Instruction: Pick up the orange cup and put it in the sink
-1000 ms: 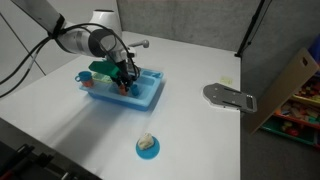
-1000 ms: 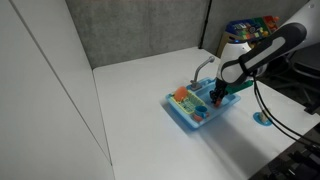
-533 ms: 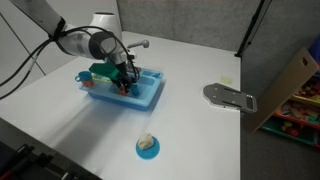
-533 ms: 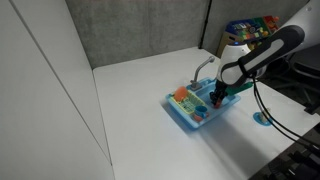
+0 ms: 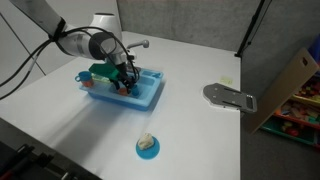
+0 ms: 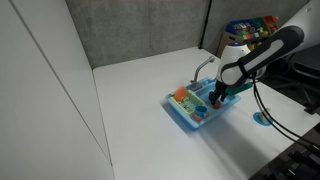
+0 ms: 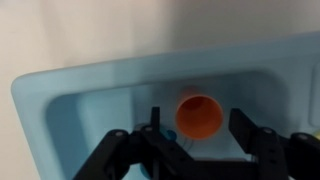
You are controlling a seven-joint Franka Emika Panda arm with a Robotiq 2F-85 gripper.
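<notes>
The orange cup (image 7: 200, 112) lies in the basin of the blue sink (image 7: 60, 95), its open mouth facing the wrist camera. My gripper (image 7: 197, 120) hangs just above it, open, with a small gap between the cup and each finger. In both exterior views the gripper (image 5: 125, 84) (image 6: 217, 97) reaches down into the sink (image 5: 152, 100) (image 6: 188, 120), and the cup shows beside its fingers. The grey faucet (image 5: 138, 44) (image 6: 203, 67) rises at the sink's back edge.
A blue cup (image 6: 181, 95) sits in the sink beside the gripper. A round blue dish (image 5: 147, 147) holding a pale object lies on the white table in front. A flat grey tool (image 5: 229, 96) and a cardboard box (image 5: 290, 85) lie off to the side.
The jaws have spread apart and let go of the orange cup, which now rests in the basin. The arm has hardly moved.
</notes>
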